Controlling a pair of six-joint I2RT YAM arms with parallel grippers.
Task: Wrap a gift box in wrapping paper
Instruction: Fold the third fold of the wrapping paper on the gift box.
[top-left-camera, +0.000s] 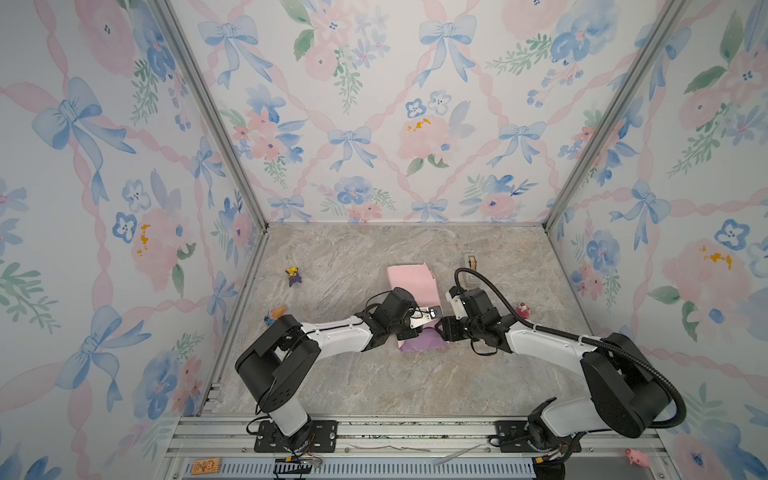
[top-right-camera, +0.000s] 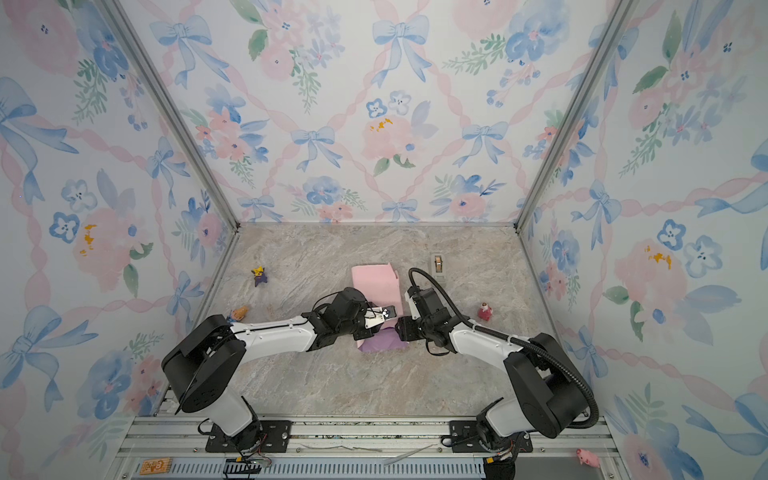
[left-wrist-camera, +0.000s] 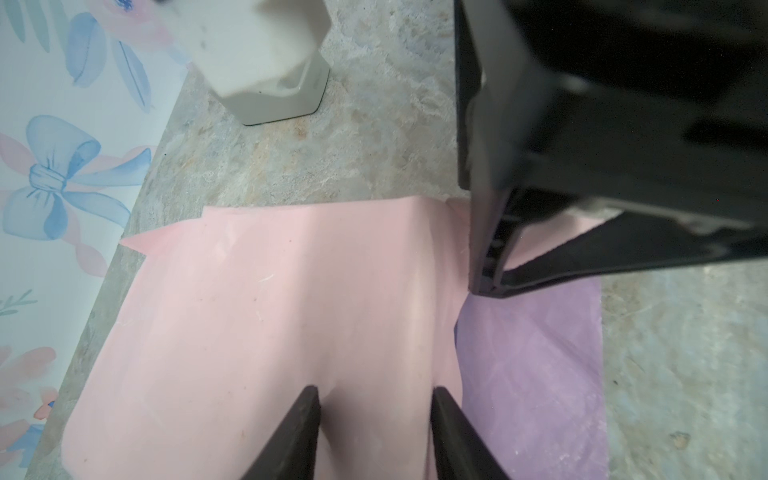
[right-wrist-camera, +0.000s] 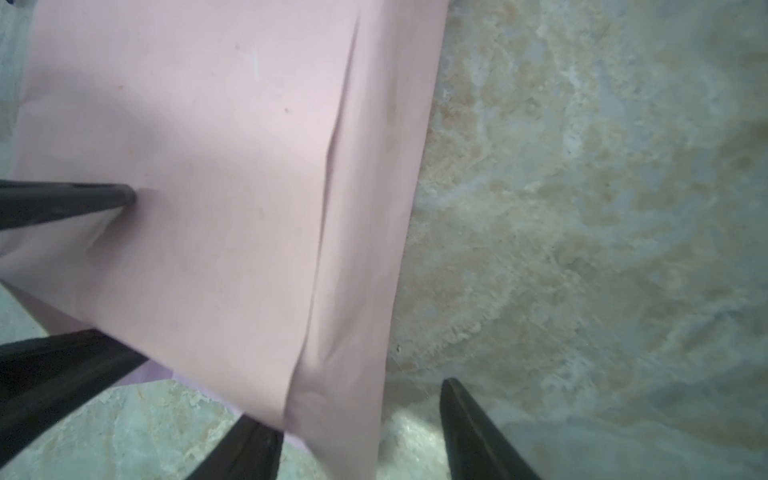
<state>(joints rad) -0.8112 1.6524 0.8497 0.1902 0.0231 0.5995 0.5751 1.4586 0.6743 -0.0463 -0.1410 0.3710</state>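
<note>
Here the single sheet of wrapping paper (top-left-camera: 413, 282) lies near the middle of the table (top-left-camera: 353, 386), pale pink side up over most of it, with its lilac side showing at the end nearer the robot; the gift box cannot be made out in any view. The left gripper (left-wrist-camera: 376, 399) has its two jaws apart astride a raised swell of the pink sheet, and one of its fingers (right-wrist-camera: 83, 198) touches the paper with its tip, but whether it clamps anything I cannot tell. The right gripper (right-wrist-camera: 351, 401) stands released, jaws wide, with a folded corner of the sheet lying between them without being pinched. Near the paper's far right corner, apart from it, stands one tape dispenser (top-left-camera: 471, 262). Four small toys are scattered well apart: a purple toy (top-left-camera: 294, 276) and an orange toy (top-left-camera: 274, 312) to the left, a red toy (top-left-camera: 523, 309) to the right, and a pink pig (top-left-camera: 638, 457) down by the front rail (top-left-camera: 415, 428)
</note>
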